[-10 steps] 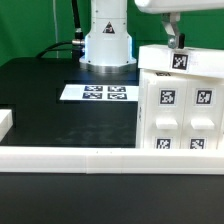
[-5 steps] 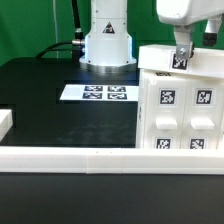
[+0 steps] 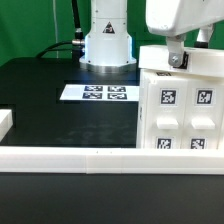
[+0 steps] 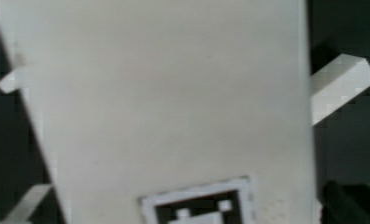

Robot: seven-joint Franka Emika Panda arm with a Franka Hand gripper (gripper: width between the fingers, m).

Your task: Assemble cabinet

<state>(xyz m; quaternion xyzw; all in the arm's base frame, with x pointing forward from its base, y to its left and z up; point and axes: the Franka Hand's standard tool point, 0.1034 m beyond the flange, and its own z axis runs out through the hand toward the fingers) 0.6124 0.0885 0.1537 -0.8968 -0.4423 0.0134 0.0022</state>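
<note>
One cabinet (image 3: 182,105), right side of the exterior frame, on the black table (image 3: 50,105): white box, front face carrying four black-and-white square tags. Fingers (image 3: 175,55) at its top edge; open or gripping, cannot tell. Wrist view: white panel fills the middle, dark table on both sides.
</note>
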